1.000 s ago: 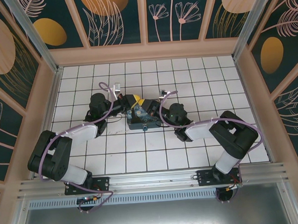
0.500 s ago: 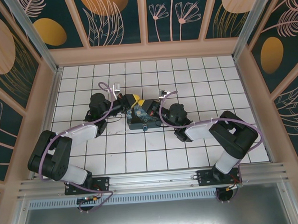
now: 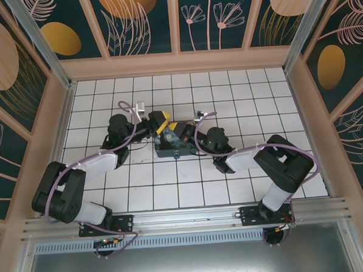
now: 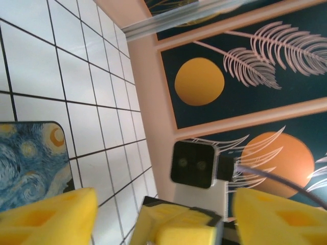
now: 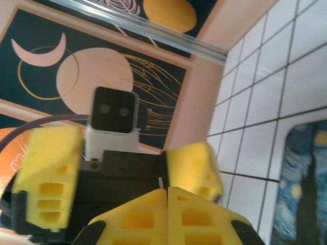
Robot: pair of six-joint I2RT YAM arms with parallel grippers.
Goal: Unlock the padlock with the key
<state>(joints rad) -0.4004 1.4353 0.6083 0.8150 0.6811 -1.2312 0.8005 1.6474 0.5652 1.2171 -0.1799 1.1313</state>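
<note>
Gaping wide, left pincer (image 3: pixel 160 122) shows two yellow foam pads (image 4: pixel 48 217); right pincer (image 5: pixel 167 206) sits squeezed shut near one swirly-printed box (image 4: pixel 28 163).

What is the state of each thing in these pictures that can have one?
left gripper, open, jaws wide apart, nothing clamped.
right gripper, shut, jaws pressed together, its tip between the left gripper's jaws.
painted box, lying flat on the tiled floor.
</note>
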